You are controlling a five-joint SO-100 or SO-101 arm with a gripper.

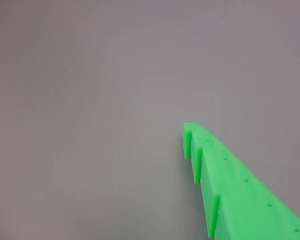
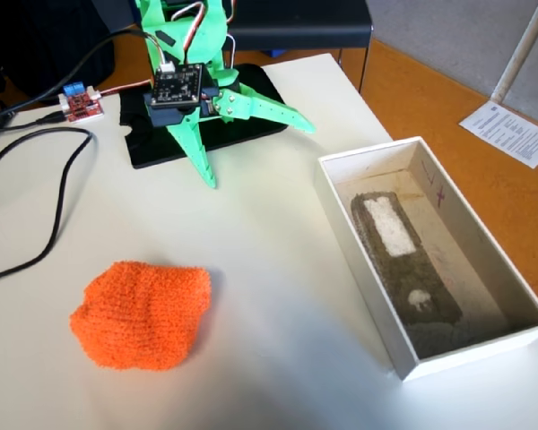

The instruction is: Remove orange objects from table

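The orange fuzzy cloth lump [image 2: 142,313] lies rumpled on the pale tabletop [image 2: 269,269], at the front left in the fixed view. My green gripper [image 2: 260,154] is near the arm's base at the back, well apart from the cloth. Its jaws are spread wide, one finger [image 2: 200,157] pointing down at the table and the other out to the right. It holds nothing. In the wrist view only one green finger [image 1: 230,185] shows over bare table [image 1: 90,100]; the cloth is out of that view.
A white cardboard box [image 2: 341,204] with dark padding inside stands on the right of the table. Black cables [image 2: 45,224] and a small red circuit board [image 2: 81,103] lie at the back left. The arm's black base plate [image 2: 161,148] is at the back.
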